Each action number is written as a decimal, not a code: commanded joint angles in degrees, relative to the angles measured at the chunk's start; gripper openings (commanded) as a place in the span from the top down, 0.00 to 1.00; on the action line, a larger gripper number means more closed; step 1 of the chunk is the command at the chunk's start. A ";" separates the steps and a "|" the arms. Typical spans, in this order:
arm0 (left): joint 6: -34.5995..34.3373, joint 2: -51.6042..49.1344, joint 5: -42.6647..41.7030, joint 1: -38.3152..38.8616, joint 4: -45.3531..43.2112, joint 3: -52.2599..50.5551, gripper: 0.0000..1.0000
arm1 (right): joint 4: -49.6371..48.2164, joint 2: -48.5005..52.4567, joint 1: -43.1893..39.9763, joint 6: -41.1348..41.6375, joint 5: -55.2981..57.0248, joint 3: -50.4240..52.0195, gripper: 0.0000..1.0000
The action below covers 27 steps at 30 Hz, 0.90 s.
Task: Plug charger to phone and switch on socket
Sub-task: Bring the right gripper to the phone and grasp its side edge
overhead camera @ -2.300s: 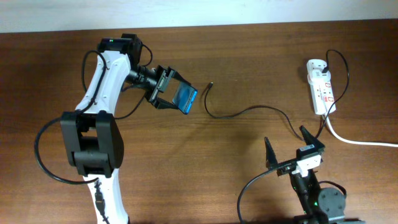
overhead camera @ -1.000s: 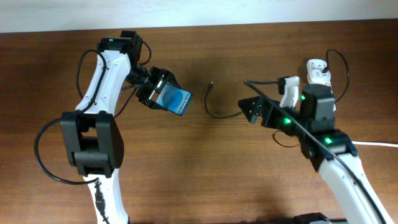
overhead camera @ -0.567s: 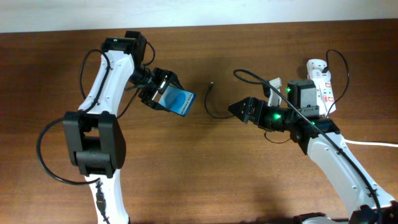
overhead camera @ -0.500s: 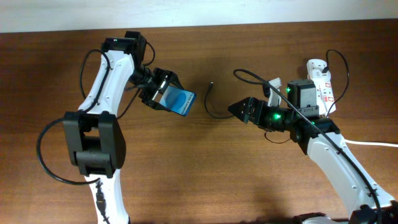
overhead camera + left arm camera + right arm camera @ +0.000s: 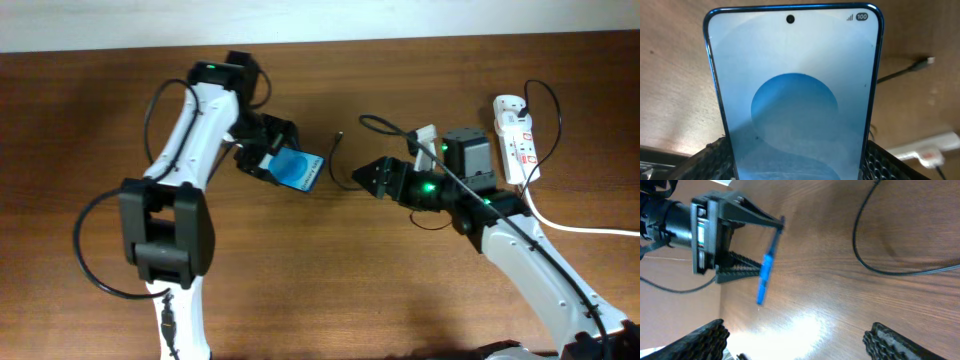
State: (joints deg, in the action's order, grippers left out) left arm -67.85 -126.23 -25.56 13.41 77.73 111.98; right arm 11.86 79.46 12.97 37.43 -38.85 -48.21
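The phone (image 5: 301, 171) with its bright blue screen is held off the table, and my left gripper (image 5: 283, 163) is shut on its lower end. It fills the left wrist view, where the phone (image 5: 795, 100) sits between both fingers (image 5: 887, 161). The charger (image 5: 335, 170) is a thin black cable lying on the wood, its plug tip just right of the phone. My right gripper (image 5: 392, 158) stands open and empty right of the cable's loop. In the right wrist view the phone (image 5: 765, 276) shows edge-on and the charger (image 5: 871, 267) curves at top right. The socket (image 5: 516, 139) lies at far right.
A thick white lead (image 5: 560, 222) runs from the socket to the right edge. In the left wrist view the charger's tip (image 5: 929, 60) and the socket (image 5: 926, 151) show behind the phone. The table's far edge meets a pale wall (image 5: 400, 18).
My left arm has lowered the phone a little. My right arm has swung up from the front edge and moved left toward the cable's loop.
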 commanded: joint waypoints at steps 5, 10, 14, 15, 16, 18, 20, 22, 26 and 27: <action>-6.51 -0.39 4.39 5.14 -3.80 1.33 1.00 | -1.84 0.44 7.04 9.86 10.75 -0.85 0.17; -6.54 -0.39 4.13 6.99 -5.11 1.33 1.00 | -1.92 0.81 7.65 12.66 11.74 -0.85 0.26; -6.51 -0.39 0.81 7.13 -5.31 1.33 1.00 | -2.78 2.84 7.65 14.38 11.30 -0.85 0.29; -6.51 -0.39 0.22 7.13 -5.31 1.33 1.00 | -3.69 3.74 7.65 14.38 10.40 -0.85 0.30; -6.51 -0.39 -0.13 7.13 -5.29 1.33 1.00 | -4.48 4.50 7.65 14.56 9.57 -0.85 0.31; -6.51 -0.39 -0.17 7.30 -5.29 1.33 1.00 | -6.01 5.97 7.65 14.64 8.39 -0.85 0.34; -6.51 -0.39 -0.92 7.74 -5.29 1.33 1.00 | -6.91 7.41 7.65 15.41 7.87 -0.87 0.35; -6.54 -0.39 -2.32 8.26 -5.31 1.33 1.00 | -7.91 8.90 7.65 15.45 7.76 -0.85 0.38; -8.09 -0.39 -2.78 9.70 -5.29 1.33 1.00 | -9.94 10.29 7.72 15.43 7.80 -0.85 0.43; -9.16 -0.39 -2.73 10.12 -5.33 1.33 1.00 | -10.47 10.29 7.76 15.43 7.82 -0.85 0.44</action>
State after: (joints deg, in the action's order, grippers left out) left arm -73.91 -126.23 -26.20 22.26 72.51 111.98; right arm 2.42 89.03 20.32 52.64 -30.28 -48.23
